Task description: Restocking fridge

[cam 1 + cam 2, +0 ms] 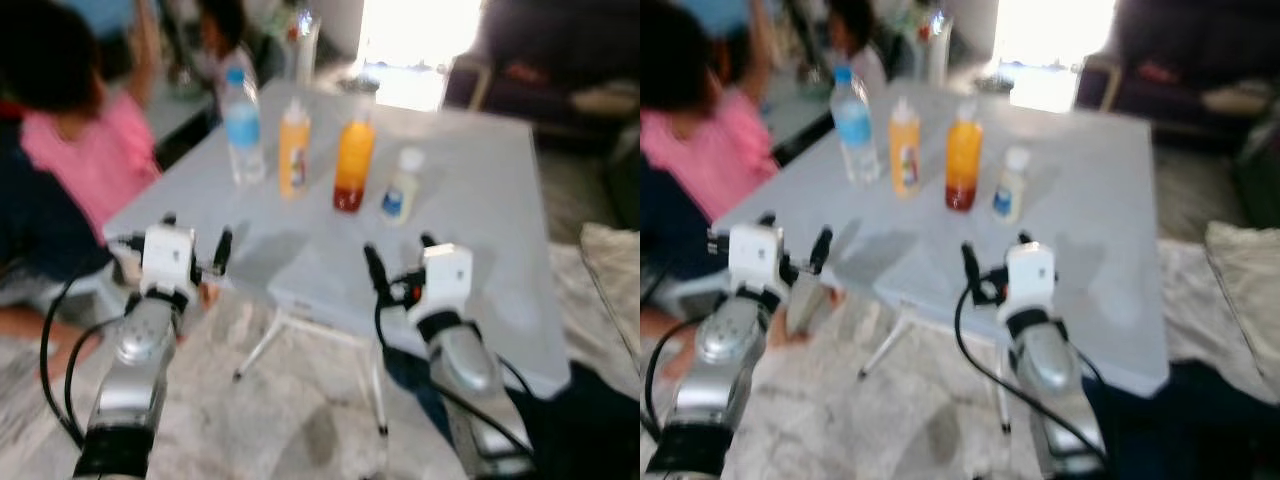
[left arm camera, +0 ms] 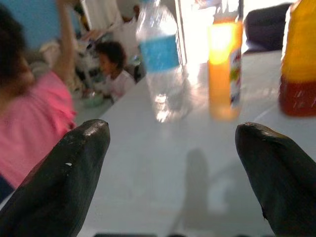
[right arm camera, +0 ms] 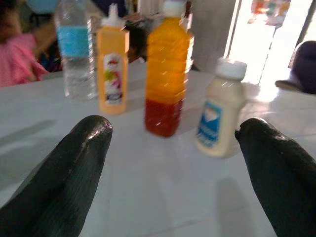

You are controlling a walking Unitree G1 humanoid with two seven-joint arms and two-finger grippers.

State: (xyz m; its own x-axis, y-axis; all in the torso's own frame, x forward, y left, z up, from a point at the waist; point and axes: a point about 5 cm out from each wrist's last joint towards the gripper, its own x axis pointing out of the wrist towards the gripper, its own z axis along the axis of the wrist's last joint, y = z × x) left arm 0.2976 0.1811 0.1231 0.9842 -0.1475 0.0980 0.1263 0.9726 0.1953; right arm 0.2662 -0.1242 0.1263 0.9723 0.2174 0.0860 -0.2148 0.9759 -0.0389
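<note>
Four containers stand in a row on the pale grey bench (image 1: 480, 230): clear water bottle (image 1: 243, 125), yellow squeeze bottle (image 1: 294, 150), orange-and-red bottle (image 3: 168, 71), small cream jar (image 3: 217, 116). Left gripper (image 1: 195, 250) and right gripper (image 1: 398, 262), fingers apart, should advance level, straddling one container before closing.

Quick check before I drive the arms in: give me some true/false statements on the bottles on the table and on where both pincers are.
1. Four containers stand upright in a row on the white table. True.
2. The water bottle has a red label. False: its label and cap are blue.
3. The left pincer grips the yellow squeeze bottle. False: it is open and holds nothing, near the table's edge.
4. The small white bottle stands at the row's right end, beside the orange-and-red bottle. True.
5. The right pincer is open, facing the bottles. True.
</note>
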